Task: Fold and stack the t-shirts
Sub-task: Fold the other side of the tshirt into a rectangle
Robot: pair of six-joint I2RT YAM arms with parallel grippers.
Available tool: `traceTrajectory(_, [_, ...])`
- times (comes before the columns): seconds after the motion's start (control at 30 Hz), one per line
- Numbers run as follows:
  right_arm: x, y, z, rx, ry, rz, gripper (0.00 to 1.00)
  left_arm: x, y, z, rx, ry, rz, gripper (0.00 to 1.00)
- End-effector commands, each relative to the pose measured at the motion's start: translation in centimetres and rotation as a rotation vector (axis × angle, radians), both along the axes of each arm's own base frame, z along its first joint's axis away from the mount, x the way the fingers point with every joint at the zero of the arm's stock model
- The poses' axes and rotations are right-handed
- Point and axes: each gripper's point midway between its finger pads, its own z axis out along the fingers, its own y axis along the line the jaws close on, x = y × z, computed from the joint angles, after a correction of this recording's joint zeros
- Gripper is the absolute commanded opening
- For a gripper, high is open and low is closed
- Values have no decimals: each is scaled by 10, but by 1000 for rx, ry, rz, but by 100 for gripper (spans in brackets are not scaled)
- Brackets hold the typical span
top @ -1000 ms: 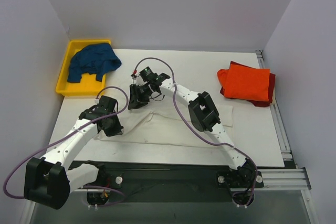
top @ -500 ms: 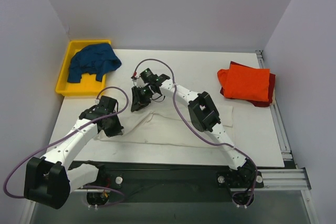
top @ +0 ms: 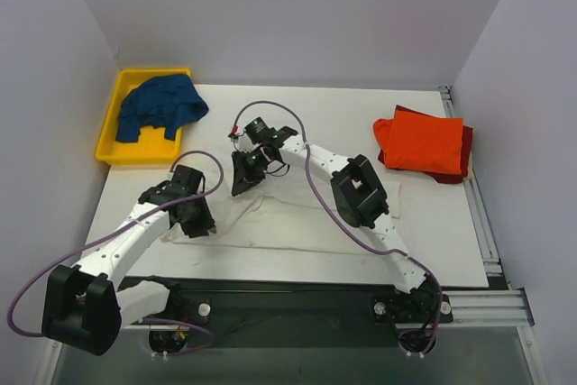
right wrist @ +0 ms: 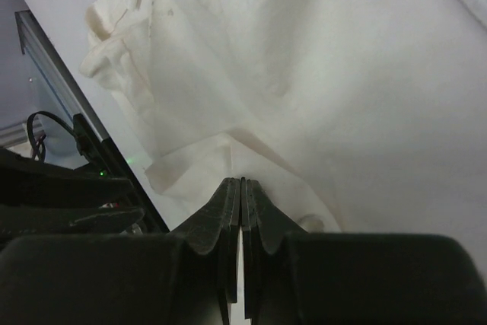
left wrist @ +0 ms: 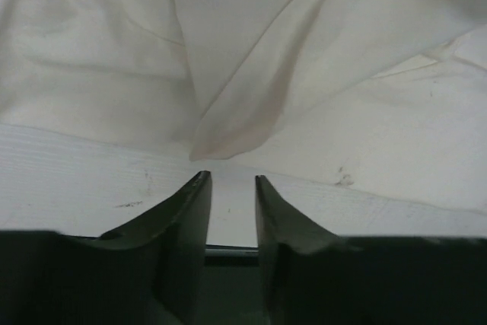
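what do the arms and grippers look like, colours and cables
The left arm and right arm are white-shelled links with bulky black joint housings. A purple cable loops along each one; a small red connector shows near the right wrist. The left gripper and right gripper each have two dark, smooth, curved fingers tapering to thin tips. No markings visible.

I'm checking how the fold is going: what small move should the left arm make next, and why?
Probably ease the left gripper forward and close on the white shirt. Its jaws stand open with the tip of a fold lying just ahead of them, ungripped, while the right gripper looks shut on the cloth.
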Motion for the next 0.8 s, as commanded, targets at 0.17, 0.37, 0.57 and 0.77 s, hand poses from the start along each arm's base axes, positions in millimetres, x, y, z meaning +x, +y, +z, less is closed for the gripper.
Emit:
traceTrajectory(0.17, [-37,-25,61,50,-35,77,0,13,-1,44,-86,-96,45,57])
traceTrajectory(0.37, [-64,-52,49,9,7,107,0,38,20,55,-85,-142,109,57])
traceTrajectory(0.57, [-76,-69,38,-34,9,124,0,57,21,51,-101,-156,120,57])
traceTrajectory(0.77, [-82,-86,25,-94,-8,139,0,77,36,55,-102,-185,157,59])
